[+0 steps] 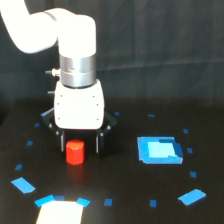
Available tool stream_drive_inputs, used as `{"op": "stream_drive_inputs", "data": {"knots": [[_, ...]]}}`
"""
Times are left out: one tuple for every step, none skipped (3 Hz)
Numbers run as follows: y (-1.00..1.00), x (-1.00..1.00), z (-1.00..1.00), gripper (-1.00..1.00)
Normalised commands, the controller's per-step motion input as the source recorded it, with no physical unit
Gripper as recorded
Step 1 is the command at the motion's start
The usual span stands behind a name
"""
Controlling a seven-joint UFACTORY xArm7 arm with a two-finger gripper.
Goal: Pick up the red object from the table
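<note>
With the open jaws straddling the red block [75, 152] on the counter [120, 180], they should close squarely across its flat sides.

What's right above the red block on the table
The claw hangs directly over the red block, a dark finger on each side of it. The white arm body leaves the space between the fingers in view, and they do not touch the block. Under the block is the black table.

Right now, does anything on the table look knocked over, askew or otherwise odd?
Nothing stands out. The red object stands upright on the table, between the fingers of the open gripper. The blue square lies flat to the exterior view's right.
</note>
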Motion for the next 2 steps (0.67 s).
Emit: {"op": "stream_drive_inputs", "data": {"knots": [[0.23,0.46,-0.55,-1.00],[0.56,-0.13,-0.15,-1.00]]}}
